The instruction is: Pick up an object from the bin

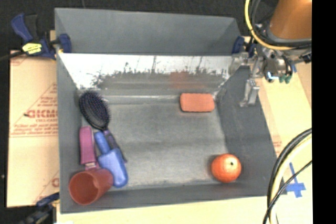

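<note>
So the gripper is up at the bin's top right corner, over the sloped grey metal wall. Honestly can't tell if it's open or closed from this angle, or whether it touches the wall. Closest thing to it is a flat orange block with rounded corners, lying by the back wall. A shiny red-orange ball sits near the front right. Off in the left corner is a little heap: a black bristly brush, a pink bar, a blue plastic tool, and a red cup tipped on its side.
</note>
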Action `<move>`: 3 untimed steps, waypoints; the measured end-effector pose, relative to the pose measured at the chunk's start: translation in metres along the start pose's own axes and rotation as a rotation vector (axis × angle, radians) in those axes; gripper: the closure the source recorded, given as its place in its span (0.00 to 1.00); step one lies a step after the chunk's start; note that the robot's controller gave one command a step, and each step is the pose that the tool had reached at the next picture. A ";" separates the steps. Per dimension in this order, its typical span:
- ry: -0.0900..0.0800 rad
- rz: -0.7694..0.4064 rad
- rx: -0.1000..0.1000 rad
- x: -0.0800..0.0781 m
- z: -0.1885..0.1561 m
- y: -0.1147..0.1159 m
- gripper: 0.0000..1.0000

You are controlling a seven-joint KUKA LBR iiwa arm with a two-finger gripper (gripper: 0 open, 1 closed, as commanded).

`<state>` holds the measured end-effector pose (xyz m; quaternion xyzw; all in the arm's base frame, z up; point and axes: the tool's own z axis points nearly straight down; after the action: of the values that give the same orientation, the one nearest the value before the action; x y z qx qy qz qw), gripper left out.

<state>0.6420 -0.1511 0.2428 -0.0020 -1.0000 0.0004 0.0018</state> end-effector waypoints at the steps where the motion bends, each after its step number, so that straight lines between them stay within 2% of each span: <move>1: -0.008 -0.005 0.002 -0.001 -0.005 0.001 0.00; 2: 0.009 0.068 0.000 -0.011 0.173 0.038 0.00; 3: -0.026 0.197 0.004 -0.014 0.081 0.033 0.00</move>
<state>0.6559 -0.1178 0.1615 -0.1002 -0.9949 0.0026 -0.0113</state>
